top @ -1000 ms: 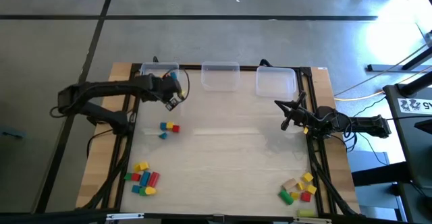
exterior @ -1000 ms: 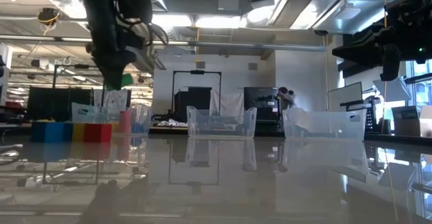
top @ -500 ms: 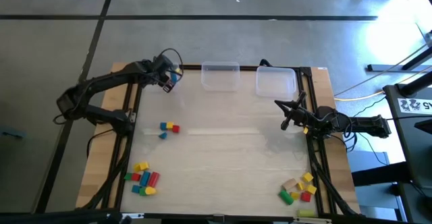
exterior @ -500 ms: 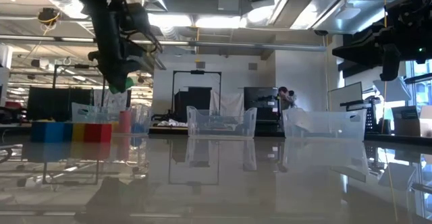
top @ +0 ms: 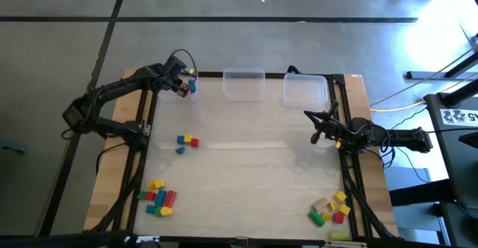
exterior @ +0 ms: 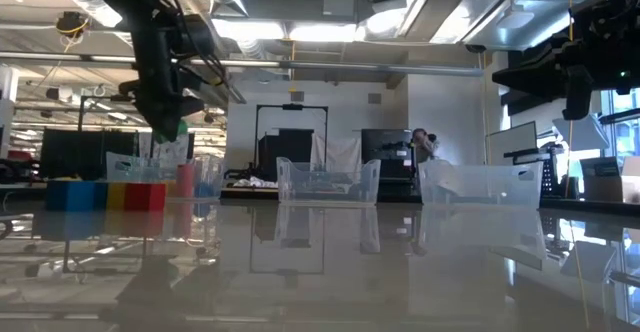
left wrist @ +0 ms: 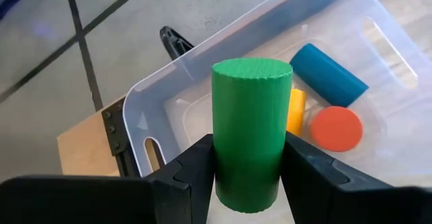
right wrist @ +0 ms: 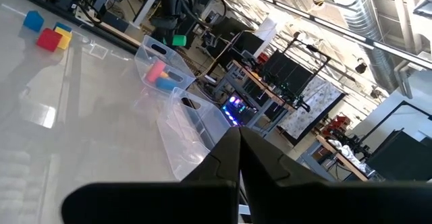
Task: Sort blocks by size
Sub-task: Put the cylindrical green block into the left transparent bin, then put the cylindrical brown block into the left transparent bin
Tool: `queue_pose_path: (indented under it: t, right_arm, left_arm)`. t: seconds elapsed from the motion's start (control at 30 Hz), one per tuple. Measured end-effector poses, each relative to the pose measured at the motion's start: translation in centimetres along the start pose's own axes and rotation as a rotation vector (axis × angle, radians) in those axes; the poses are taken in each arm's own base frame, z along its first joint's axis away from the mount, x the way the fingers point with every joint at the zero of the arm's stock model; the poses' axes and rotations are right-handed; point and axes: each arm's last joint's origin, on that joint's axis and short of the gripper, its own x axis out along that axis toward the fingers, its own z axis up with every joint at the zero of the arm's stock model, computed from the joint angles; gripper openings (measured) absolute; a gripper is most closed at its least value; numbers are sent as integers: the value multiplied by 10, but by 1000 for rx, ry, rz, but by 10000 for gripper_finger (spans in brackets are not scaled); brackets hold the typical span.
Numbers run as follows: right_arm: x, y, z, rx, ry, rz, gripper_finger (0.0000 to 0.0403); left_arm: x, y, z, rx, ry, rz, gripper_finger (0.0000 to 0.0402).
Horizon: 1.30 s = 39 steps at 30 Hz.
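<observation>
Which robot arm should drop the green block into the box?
The left. Its gripper already holds the green cylinder right above the far-left bin. The right gripper is shut, empty, and far away.

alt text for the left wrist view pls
The left gripper holds an upright green cylinder between its dark jaws, above a clear plastic bin. Inside the bin lie a blue cylinder, a red cylinder and a yellow block.

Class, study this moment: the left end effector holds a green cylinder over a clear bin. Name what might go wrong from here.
1. The green cylinder sits near the bin's wall; released here, it may clip the rim and fall outside.
2. Dropped farther in, it might bounce off the blue cylinder or red one.
</observation>
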Motion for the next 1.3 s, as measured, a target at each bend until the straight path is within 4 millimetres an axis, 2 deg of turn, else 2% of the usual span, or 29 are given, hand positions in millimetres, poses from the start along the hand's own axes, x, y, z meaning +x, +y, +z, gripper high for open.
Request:
queue_pose_path:
  t: [0.17,0.4,0.6,0.73,1.07,1.3]
  right_arm:
    - [0,0,0,0,0,0,12]
    - [0,0,0,0,0,0,12]
    - [0,-1,1,1,-3,-10,12]
    - [0,-2,2,9,-13,-22,12]
    - [0,1,3,0,-61,72,12]
    - [-2,-7,17,27,-77,199,12]
  left_arm:
    - [3,3,0,-26,21,-75,147]
    - [4,4,0,-35,28,-102,217]
    - [-3,-2,0,-7,5,-122,234]
    - [-22,-15,-2,15,-69,-175,235]
    - [-93,-49,-23,13,-312,-440,235]
    - [-111,-88,-47,26,-454,-653,235]
